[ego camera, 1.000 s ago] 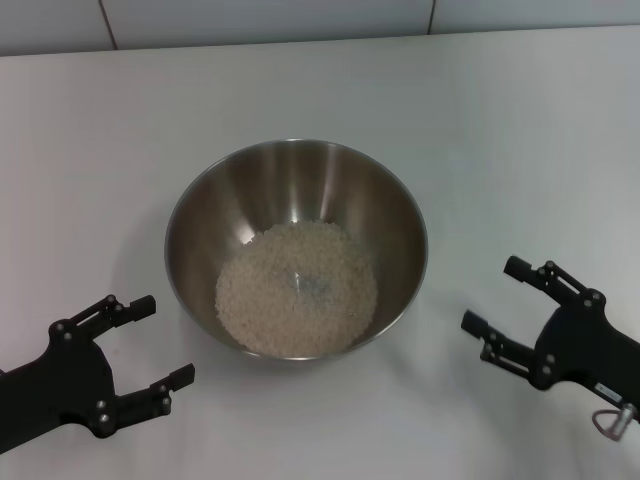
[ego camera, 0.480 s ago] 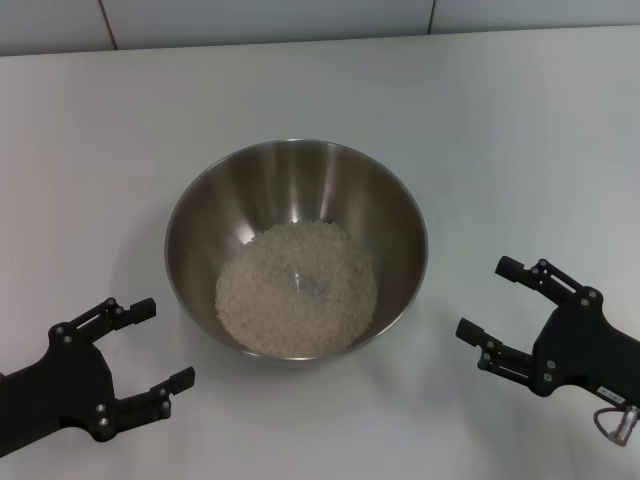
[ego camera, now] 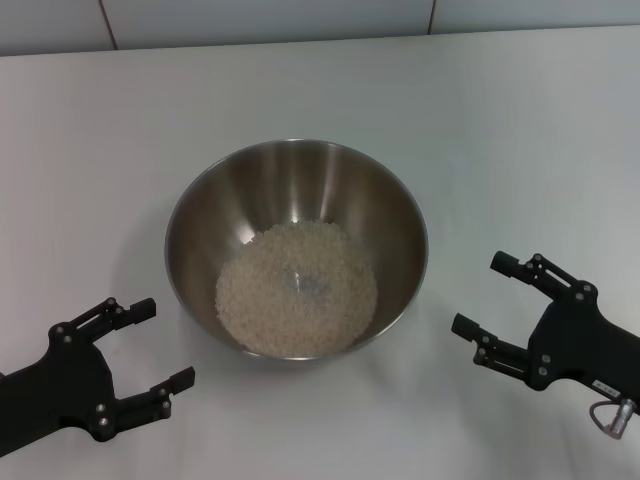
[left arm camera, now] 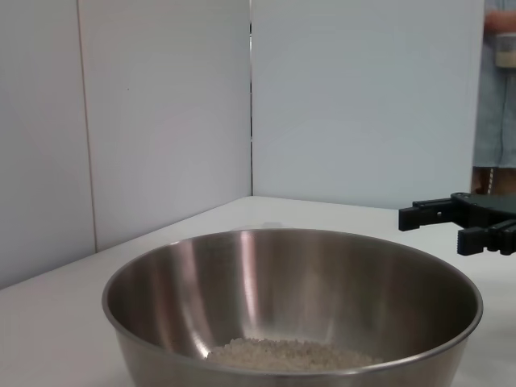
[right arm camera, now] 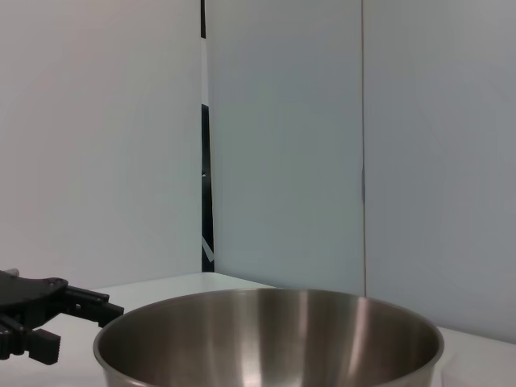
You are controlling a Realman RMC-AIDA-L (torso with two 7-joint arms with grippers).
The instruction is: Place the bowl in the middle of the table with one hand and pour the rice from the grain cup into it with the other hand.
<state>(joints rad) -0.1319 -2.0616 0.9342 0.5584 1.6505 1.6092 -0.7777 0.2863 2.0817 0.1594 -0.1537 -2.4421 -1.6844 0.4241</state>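
The steel bowl (ego camera: 296, 190) stands in the middle of the white table (ego camera: 520, 120), with a pale heap of rice (ego camera: 297, 288) in its bottom. My left gripper (ego camera: 165, 343) is open and empty near the front left of the bowl, apart from it. My right gripper (ego camera: 478, 293) is open and empty near the front right, also apart. The left wrist view shows the bowl (left arm camera: 266, 282), the rice (left arm camera: 290, 355) and the right gripper (left arm camera: 432, 229) beyond it. The right wrist view shows the bowl (right arm camera: 266, 330) and the left gripper (right arm camera: 85, 329). The grain cup is in a person's hand at the right edge of the left wrist view.
The table's far edge (ego camera: 300, 45) meets grey-white wall panels at the back. A person in pale clothes (left arm camera: 500, 81) stands far off at the edge of the left wrist view.
My right gripper has drifted slightly toward the bowl. The left gripper, the bowl and the rice have not moved.
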